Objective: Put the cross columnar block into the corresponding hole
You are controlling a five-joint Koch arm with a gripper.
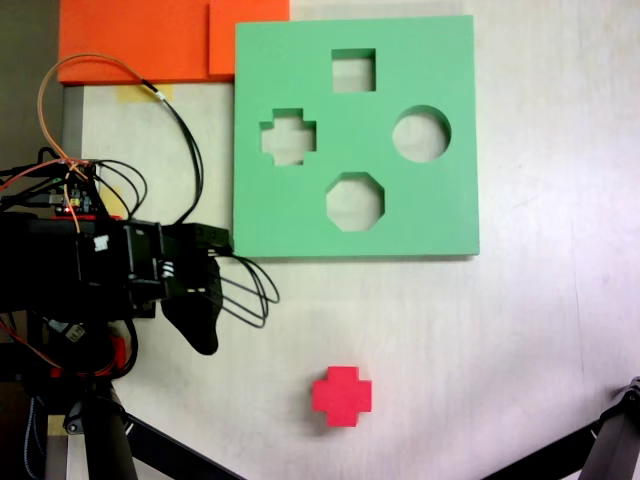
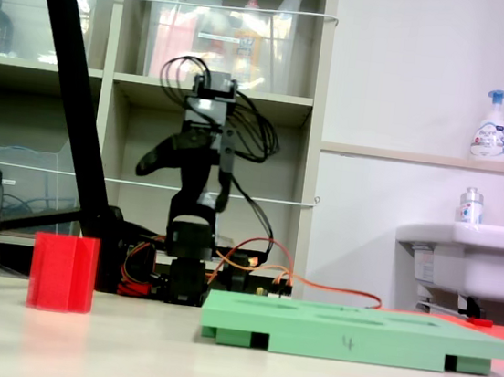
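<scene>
Pale, scuffed tabletop (image 1: 520, 350) carries everything, and the biggest piece on it is the square green foam board (image 1: 440, 215), lying flat toward the top of the fixed view from above. Orange foam sheets (image 1: 130, 40) sit at the board's upper left corner. The black arm (image 2: 193, 236) stands folded up at the left edge in that same view, cables looping around it, and its gripper (image 1: 205, 335) hangs well off the table with nothing in it; whether the jaws are apart or together cannot be told from either fixed view. Standing alone on bare table, well below the board, is the red cross columnar block (image 1: 341, 395). Its corresponding hole (image 1: 288, 137) sits open in the board's left half.
</scene>
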